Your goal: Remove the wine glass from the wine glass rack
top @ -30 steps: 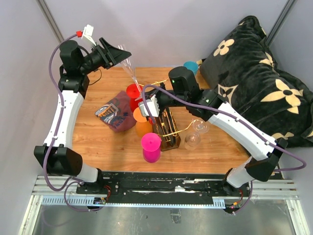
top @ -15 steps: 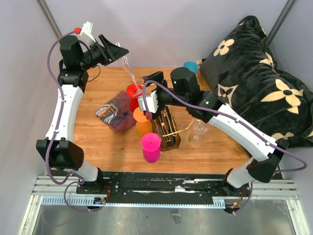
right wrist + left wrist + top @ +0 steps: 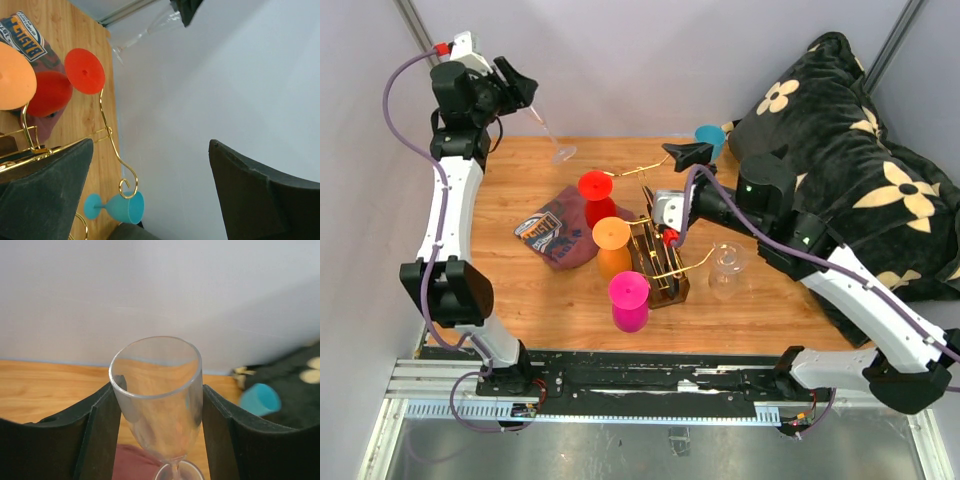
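Observation:
A clear wine glass [image 3: 159, 390] sits bowl-first between the black fingers [image 3: 97, 435] of my left gripper [image 3: 160, 407], which is shut on it. In the top view that left gripper [image 3: 518, 85] is raised high at the back left, and the wine glass stem and foot [image 3: 561, 152] hang over the table's back edge, well clear of the wine glass rack [image 3: 658, 262]. The rack's gold wire arms [image 3: 114, 145] end in curls. My right gripper [image 3: 681, 160] hovers above the rack's back side; in its own view the right gripper [image 3: 151, 146] is open with nothing held between its fingers.
Red [image 3: 597, 186], orange [image 3: 611, 236] and pink [image 3: 629, 291] glasses stand left of the rack beside a maroon snack bag [image 3: 553, 236]. Another clear glass [image 3: 725, 266] is at the rack's right. A blue glass [image 3: 119, 206] lies at the back. A black floral pillow [image 3: 850, 150] fills the right.
My left arm swung back-left, carrying the clear wine glass away from the rack. My right gripper opened and drew back to the right, off the rack.

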